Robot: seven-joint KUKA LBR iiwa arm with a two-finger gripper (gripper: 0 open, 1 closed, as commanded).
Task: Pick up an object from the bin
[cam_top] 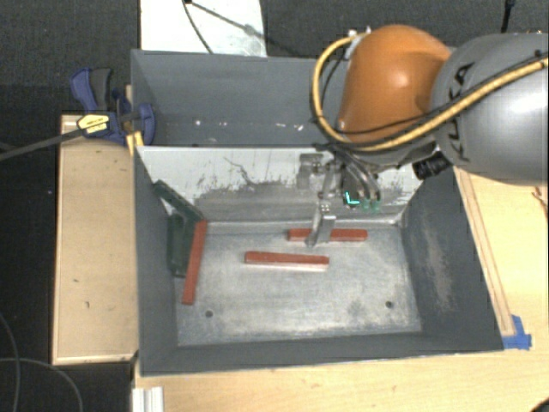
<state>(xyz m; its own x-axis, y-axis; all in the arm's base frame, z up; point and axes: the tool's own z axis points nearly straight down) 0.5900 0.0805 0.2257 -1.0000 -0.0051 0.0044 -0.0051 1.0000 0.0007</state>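
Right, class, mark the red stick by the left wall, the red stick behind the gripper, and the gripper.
red stick by the left wall (194,264), camera view, its middle.
red stick behind the gripper (352,235), camera view, its right part.
gripper (321,237), camera view, its tip.

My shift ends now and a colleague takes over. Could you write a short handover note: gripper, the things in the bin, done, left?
Gripper: low at the far middle of the bin, at a red stick lying flat there; a hold is not visible.
Things: second red stick flat just in front; third red stick and dark green piece along the left wall.
Done: nothing lifted.
Left: grasp one thing, raise it out.
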